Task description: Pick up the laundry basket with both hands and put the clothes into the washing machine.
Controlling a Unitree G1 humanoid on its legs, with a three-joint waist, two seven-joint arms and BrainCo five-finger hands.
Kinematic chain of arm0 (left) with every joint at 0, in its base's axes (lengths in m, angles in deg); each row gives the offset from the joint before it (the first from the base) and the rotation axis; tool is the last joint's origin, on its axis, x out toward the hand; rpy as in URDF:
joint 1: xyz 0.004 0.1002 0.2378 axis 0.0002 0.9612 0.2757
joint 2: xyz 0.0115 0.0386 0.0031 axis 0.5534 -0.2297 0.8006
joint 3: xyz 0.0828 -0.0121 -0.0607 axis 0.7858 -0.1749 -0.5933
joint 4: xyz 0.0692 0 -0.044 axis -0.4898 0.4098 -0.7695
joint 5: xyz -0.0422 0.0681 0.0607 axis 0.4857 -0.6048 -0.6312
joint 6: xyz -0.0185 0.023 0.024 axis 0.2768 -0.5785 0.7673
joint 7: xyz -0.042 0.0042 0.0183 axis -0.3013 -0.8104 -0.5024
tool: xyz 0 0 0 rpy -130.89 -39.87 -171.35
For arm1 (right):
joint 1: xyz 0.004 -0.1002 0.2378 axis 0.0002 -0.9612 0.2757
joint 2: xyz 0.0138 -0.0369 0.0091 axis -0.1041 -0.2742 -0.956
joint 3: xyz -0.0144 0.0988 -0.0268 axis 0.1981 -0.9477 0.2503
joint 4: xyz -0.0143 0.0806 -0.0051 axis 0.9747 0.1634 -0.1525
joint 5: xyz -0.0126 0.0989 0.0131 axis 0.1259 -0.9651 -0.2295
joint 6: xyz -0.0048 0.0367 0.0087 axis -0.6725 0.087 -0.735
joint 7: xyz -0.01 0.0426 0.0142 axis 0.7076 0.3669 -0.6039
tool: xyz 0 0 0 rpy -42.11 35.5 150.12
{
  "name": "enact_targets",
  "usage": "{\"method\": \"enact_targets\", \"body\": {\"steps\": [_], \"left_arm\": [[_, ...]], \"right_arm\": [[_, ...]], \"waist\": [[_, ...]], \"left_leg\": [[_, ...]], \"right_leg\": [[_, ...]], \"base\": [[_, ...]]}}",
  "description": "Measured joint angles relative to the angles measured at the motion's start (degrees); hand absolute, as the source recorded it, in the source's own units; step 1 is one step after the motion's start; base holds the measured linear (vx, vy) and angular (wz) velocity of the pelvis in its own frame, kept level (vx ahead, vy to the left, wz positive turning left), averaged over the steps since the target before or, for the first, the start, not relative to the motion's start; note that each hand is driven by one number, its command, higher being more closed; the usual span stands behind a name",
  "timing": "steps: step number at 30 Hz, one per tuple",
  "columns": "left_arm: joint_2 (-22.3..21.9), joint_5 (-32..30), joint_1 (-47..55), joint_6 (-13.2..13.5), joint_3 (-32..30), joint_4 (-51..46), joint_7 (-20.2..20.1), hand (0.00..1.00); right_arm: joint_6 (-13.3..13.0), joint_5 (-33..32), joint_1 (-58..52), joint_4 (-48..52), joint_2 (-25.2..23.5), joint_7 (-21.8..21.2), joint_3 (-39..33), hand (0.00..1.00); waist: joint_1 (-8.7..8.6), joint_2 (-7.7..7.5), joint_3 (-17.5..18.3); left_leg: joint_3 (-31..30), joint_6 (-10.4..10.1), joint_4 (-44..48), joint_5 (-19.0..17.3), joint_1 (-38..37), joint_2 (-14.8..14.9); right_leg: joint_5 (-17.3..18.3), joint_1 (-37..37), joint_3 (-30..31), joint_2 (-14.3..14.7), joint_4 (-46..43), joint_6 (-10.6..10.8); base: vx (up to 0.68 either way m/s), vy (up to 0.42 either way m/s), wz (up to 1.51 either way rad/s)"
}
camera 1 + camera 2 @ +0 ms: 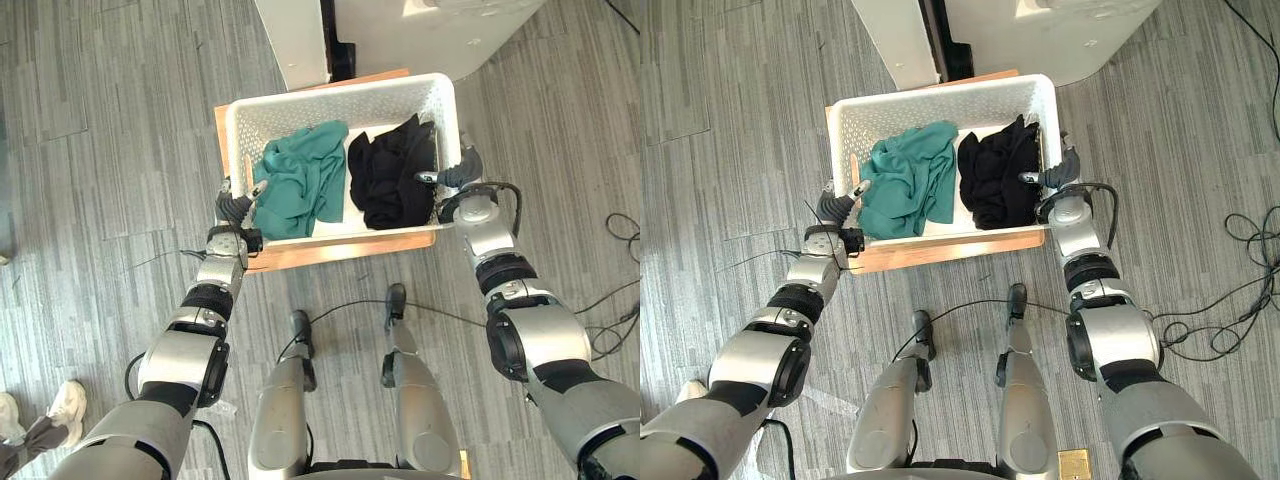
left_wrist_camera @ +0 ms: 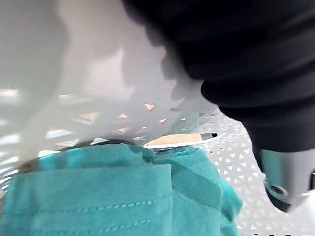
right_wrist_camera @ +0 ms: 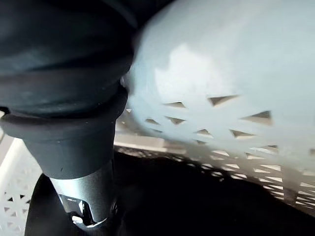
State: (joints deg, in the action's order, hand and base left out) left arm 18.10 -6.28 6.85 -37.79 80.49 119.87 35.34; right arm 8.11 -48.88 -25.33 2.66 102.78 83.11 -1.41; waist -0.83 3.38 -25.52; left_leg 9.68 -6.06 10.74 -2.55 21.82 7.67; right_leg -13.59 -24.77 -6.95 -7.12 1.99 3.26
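Left eye view: the laundry basket (image 1: 335, 103) is seen over a low wooden stand (image 1: 340, 251), just in front of the washing machine (image 1: 440, 35). Whether it is resting on the stand or just clear of it cannot be told. Two garments are held in it, a teal garment (image 1: 300, 180) toward the robot's left and a black garment (image 1: 392, 175) toward its right, side by side with a narrow gap between them.

The basket is judged to be light and fairly stiff, its perforated plastic walls likely to flex a little if squeezed. The soft clothes are expected to slide and bunch when it is tipped. The rolled rim at the two short sides is taken as the best hold, one hand per side, so that the load is kept level.

The left hand (image 1: 237, 208) is set at the left rim and the right hand (image 1: 458, 172) at the right rim, both arms stretched forward and nearly straight. Each rim is about to be pinched: in the left wrist view a thumb (image 2: 283, 179) is seen inside the wall above the teal cloth. In the right wrist view the other thumb (image 3: 83, 196) is seen inside above the black cloth. The fingers outside the walls are hidden.
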Motion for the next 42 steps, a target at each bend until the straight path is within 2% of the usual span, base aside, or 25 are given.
{"method": "enact_targets", "body": {"steps": [5,9,12,15,20,25,29,32,33,36,37,39,42], "left_arm": [[0.0,-3.5,-1.3,-1.8,0.0,1.0,-1.6,1.00],[0.2,-11.9,-2.3,-5.3,0.0,1.6,-2.6,1.00],[0.2,-14.0,-3.1,-6.6,0.0,2.6,-3.9,1.00],[0.6,-22.4,-3.9,-8.4,0.1,2.6,-6.4,1.00],[1.3,-26.5,-3.2,-10.0,0.5,2.7,-11.2,1.00],[3.2,-28.2,-0.1,-9.4,0.4,2.5,-13.3,1.00],[6.1,-30.4,4.8,-8.1,-0.1,0.4,-14.8,1.00],[6.3,-31.8,10.3,-7.0,0.0,-3.1,-15.1,1.00],[6.3,-31.9,15.8,-6.1,0.0,-8.6,-15.1,1.00],[5.9,-28.5,22.7,-4.7,0.1,-16.5,-14.9,1.00],[5.0,-24.7,27.4,-4.2,0.1,-22.2,-14.9,1.00],[3.3,-21.9,32.9,-4.1,0.0,-28.7,-14.5,1.00],[-2.6,-16.9,44.8,-3.3,0.0,-40.9,-13.6,1.00]], "right_arm": [[-0.4,1.8,0.6,-1.0,0.0,-1.9,-0.9,1.00],[-0.3,4.3,1.1,-3.0,0.5,-2.1,-1.0,1.00],[0.1,4.7,1.1,-4.1,0.7,-2.4,-1.1,1.00],[0.7,4.9,0.9,-4.6,0.5,-2.7,-1.7,1.00],[1.5,4.2,-1.5,-4.4,-0.4,-4.3,-4.4,1.00],[1.9,3.7,-7.4,-1.1,-2.8,-4.9,-3.9,1.00],[1.8,2.6,-13.7,2.6,-5.2,-5.1,-0.1,1.00],[2.0,2.6,-21.1,5.8,-6.0,-7.3,1.9,1.00],[2.1,2.5,-27.2,9.1,-6.7,-8.5,1.9,1.00],[2.2,1.5,-33.7,14.0,-6.9,-9.0,1.9,1.00],[2.2,1.4,-38.3,19.5,-6.5,-9.3,1.2,1.00],[1.9,1.4,-42.7,24.9,-6.2,-9.8,-0.8,1.00],[0.0,1.5,-49.0,30.8,-6.1,-10.5,-5.9,1.00]], "waist": [[-0.02,0.00,0.0],[0.14,0.06,0.0],[0.18,0.14,-0.1],[0.06,0.21,-0.1],[-0.04,0.27,-0.1],[-0.43,0.26,-0.1],[-1.26,0.26,0.0],[-1.09,0.38,2.3],[-1.03,0.48,4.8],[-1.32,0.57,6.0],[-1.54,0.55,6.3],[-1.48,0.48,7.8],[-1.41,0.33,12.9]], "left_leg": [[0.0,-0.1,-2.1,1.1,-0.9,-0.7],[0.0,0.2,-3.8,2.1,-2.3,-1.0],[0.0,0.2,-4.3,2.3,-3.2,-1.1],[0.1,0.2,-4.8,2.3,-4.4,-1.6],[0.2,0.2,-5.7,2.3,-7.2,-1.6],[1.3,0.2,-6.8,2.3,-10.9,-1.4],[1.9,-0.1,-7.5,2.0,-14.1,-0.5],[2.0,-0.7,-7.9,1.6,-15.9,0.3],[1.8,-1.0,-8.4,1.5,-16.4,0.9],[1.5,-1.2,-8.7,1.3,-18.1,1.4],[1.5,-1.4,-8.8,1.2,-19.3,1.4],[1.6,-1.4,-8.8,1.0,-19.5,1.3],[3.0,-1.7,-8.6,-0.5,-20.4,1.4]], "right_leg": [[-0.1,-0.1,0.0,-0.5,0.0,0.1],[0.0,0.5,-0.2,-0.8,0.0,0.3],[0.2,1.4,-0.4,-0.8,0.1,0.4],[0.3,2.2,-0.3,-1.0,0.1,0.7],[0.5,4.6,-0.3,-0.9,0.6,0.9],[0.6,7.7,0.4,-0.6,1.4,1.0],[0.7,10.8,0.6,0.4,2.5,0.9],[0.9,13.3,-0.1,1.8,3.6,0.6],[1.2,13.8,-0.6,2.1,3.6,0.4],[1.5,15.5,-1.1,2.4,3.6,0.5],[1.8,16.8,-1.2,2.6,3.7,0.8],[1.9,17.0,-1.1,2.7,3.7,1.1],[3.0,17.2,0.8,2.9,3.7,0.9]], "base": [[0.00,-0.001,0.01],[0.01,-0.004,0.02],[0.04,-0.001,0.01],[0.04,0.012,-0.04],[0.05,0.010,-0.02],[0.04,0.003,-0.09],[0.03,-0.018,-0.07],[0.06,-0.021,0.02],[0.08,-0.019,0.03],[0.08,-0.003,0.06],[0.03,-0.001,0.03],[0.00,0.000,0.00],[0.02,0.012,-0.22]]}}
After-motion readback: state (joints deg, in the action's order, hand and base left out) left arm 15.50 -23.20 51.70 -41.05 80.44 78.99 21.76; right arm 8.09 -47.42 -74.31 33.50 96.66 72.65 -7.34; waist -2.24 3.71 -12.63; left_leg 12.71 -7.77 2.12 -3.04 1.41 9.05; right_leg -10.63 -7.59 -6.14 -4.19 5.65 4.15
